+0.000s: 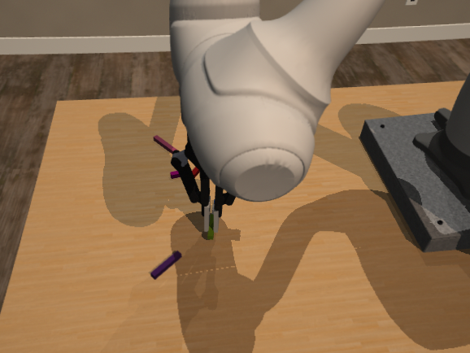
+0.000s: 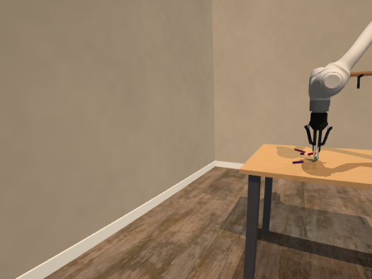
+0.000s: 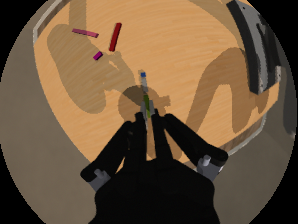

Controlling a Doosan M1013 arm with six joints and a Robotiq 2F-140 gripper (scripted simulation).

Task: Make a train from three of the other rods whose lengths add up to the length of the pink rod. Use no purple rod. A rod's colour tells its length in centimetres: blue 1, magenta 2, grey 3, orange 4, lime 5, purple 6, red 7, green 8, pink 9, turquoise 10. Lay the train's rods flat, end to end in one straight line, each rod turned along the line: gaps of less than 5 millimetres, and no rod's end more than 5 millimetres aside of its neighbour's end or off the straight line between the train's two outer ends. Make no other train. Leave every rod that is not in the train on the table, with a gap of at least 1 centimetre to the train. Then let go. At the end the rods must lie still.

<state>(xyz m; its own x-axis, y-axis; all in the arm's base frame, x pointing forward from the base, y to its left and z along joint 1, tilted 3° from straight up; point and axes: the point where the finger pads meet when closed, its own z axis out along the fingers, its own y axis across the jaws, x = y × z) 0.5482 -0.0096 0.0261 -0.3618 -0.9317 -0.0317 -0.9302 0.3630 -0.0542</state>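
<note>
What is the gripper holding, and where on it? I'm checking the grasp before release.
The gripper is shut on the lime rod, fingers clamping its middle.

purple rod (image 1: 166,264) left, base plate (image 1: 390,134) right
</note>
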